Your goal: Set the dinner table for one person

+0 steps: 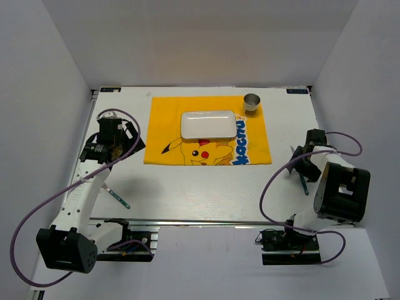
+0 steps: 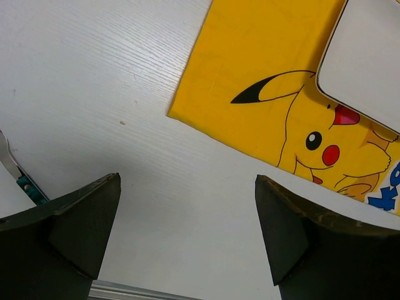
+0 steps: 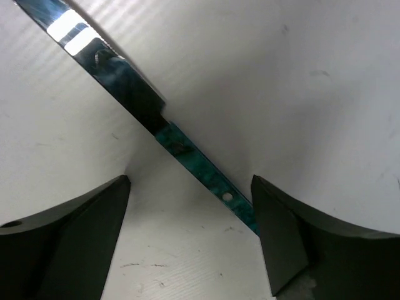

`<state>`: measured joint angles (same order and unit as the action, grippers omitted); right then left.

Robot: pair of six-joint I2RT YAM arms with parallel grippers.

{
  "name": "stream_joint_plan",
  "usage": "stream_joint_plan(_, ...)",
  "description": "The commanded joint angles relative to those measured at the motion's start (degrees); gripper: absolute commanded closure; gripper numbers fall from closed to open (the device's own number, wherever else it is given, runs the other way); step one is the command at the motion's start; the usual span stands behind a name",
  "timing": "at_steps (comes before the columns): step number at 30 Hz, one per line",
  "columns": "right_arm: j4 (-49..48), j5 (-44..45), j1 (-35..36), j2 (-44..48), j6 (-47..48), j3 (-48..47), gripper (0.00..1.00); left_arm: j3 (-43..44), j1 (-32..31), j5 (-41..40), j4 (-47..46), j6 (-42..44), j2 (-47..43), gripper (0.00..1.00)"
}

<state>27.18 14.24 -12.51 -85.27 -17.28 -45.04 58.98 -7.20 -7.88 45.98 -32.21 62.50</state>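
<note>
The dinner table [image 1: 206, 187] spreads under both arms, with a yellow mat [image 1: 164, 119], white plate [image 1: 208, 124] and metal cup [image 1: 252, 104] toward its far side. The left gripper [image 2: 187, 231] gapes over bare tabletop, and the right gripper [image 3: 190, 231] is spread wide above a green-handled knife [image 3: 194, 165].

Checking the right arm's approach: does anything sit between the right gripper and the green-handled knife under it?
Nothing visible. The right gripper is open over the knife, which lies bare on the white table, with nothing on or beside it.
</note>
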Motion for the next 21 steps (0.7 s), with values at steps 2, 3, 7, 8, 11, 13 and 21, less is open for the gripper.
stream_joint_plan(2, 3.67, -4.47, -0.49, -5.33, 0.49, -1.99, 0.26, 0.35, 0.87, 0.32, -0.98, 0.74, -2.03, 0.02)
stream_joint_plan(3, 2.8, -5.53, -0.49, -5.95, 0.66, -1.64, 0.3, 0.35, 0.87, 0.15, -0.98, 0.74, -2.12, 0.02)
stream_joint_plan(7, 1.56, -9.57, -0.49, -6.92, 1.1, -0.49, 0.58, 0.43, 0.87, 0.14, -0.72, 0.65, -1.68, 0.02)
stream_joint_plan(8, 1.13, -9.76, -0.41, -6.75, 1.11, 0.03, 0.63, 0.43, 0.87, 0.15, -0.8, 0.65, -1.59, 0.02)
stream_joint_plan(11, -0.72, -11.6, -0.41, -5.7, 0.93, 1.44, 0.75, 0.26, 0.87, 0.15, -0.98, 0.65, -1.33, 0.02)
stream_joint_plan(13, -1.43, -11.95, -0.41, -4.82, 0.67, 2.32, 0.88, 0.34, 0.87, 0.15, -0.98, 0.65, -1.15, 0.02)
stream_joint_plan(21, -0.37, -16.78, 1.95, 2.29, 1.19, -0.04, 1.0, 0.08, 0.87, -0.64, -0.98, 0.04, -1.24, 0.02)
